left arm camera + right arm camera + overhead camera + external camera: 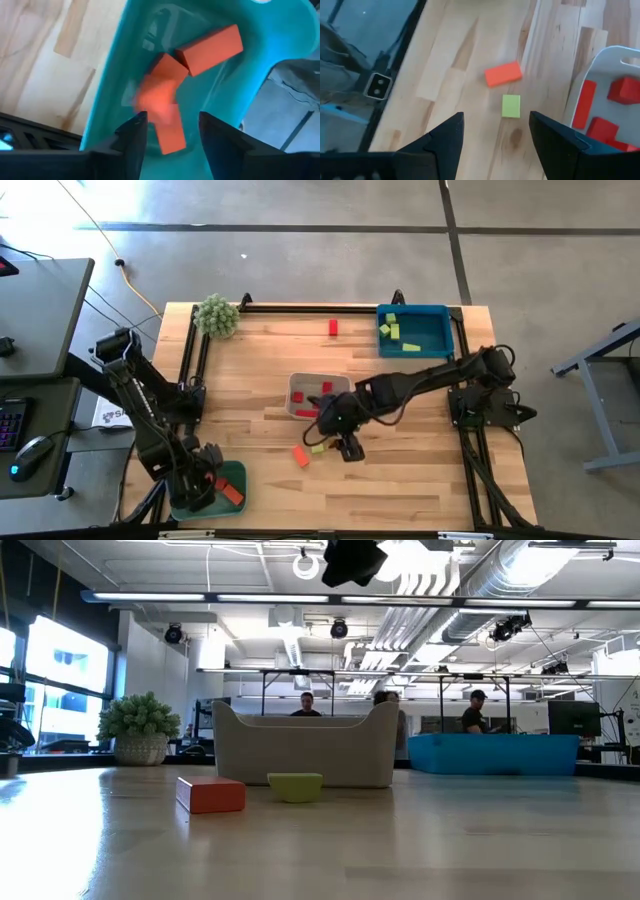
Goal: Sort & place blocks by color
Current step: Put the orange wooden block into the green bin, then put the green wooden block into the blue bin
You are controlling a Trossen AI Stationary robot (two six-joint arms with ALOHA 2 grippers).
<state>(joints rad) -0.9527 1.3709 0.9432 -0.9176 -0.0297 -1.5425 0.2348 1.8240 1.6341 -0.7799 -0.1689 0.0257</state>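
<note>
My left gripper is open above the green tray at the table's near left corner. Three orange-red blocks show in the tray; the one nearest the fingers is blurred. My right gripper is open and empty above the table's middle. An orange-red block and a yellow-green block lie flat on the wood just ahead of it, and both show in the low view. A single red block lies near the far edge.
A pale tray holding red blocks stands mid-table, beside the right gripper. A blue tray with yellow-green blocks is at the far right. A fuzzy green plant sits at the far left corner. People show in the room beyond the table.
</note>
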